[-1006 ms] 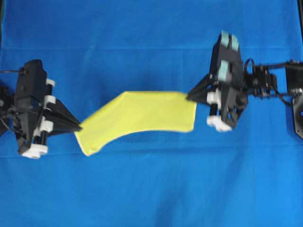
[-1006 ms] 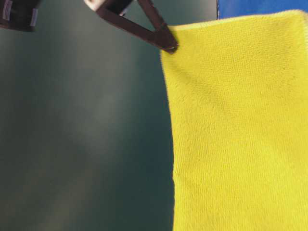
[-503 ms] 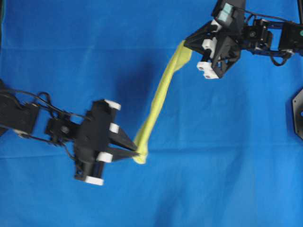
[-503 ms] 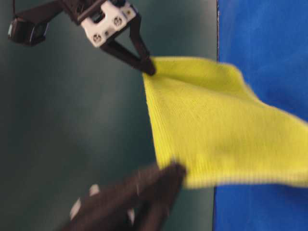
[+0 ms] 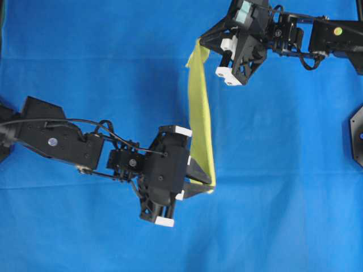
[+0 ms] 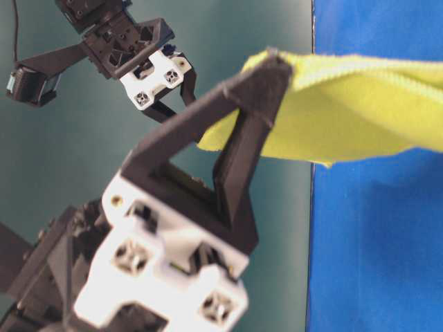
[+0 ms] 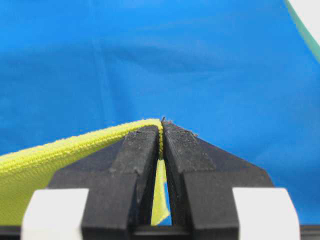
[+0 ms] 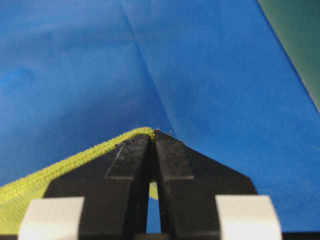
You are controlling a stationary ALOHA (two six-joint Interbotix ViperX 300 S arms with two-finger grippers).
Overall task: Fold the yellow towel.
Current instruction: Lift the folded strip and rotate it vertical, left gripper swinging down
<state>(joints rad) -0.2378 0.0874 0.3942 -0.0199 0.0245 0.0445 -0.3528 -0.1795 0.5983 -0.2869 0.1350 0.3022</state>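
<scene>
Item one, the left gripper [image 7: 161, 131]: in its wrist view we find the two black fingers [image 7: 137, 165] pressed together on a corner of the yellow towel [image 7: 60, 155], the hem pinched at the very tips and a sliver of cloth showing in the slit below. Item two, the right gripper [image 8: 153, 136]: we record the same condition in its own wrist view — fingers [image 8: 127, 165] closed tight on another hemmed corner of the towel, which runs off toward the lower left of that frame. Outward from the fingers, in the overhead view, we place the left gripper [image 5: 209, 185] just below the centre of the frame and the right gripper [image 5: 199, 42] at upper centre; between them the yellow towel [image 5: 199, 107] hangs as a narrow, nearly vertical band seen edge-on, stretched from one grip to the other. In the table-level view we note the left gripper [image 6: 271, 63] large and close in the foreground, its tip at the towel's near corner, with the towel [image 6: 360, 114] spreading to the right edge of the frame; the right gripper sits smaller in the upper left, its tips hidden behind the left one. Beneath everything lies the blue cloth [image 5: 85, 51], creased in places, with a dark green surround [image 6: 83, 159] at the left of the table-level frame.
</scene>
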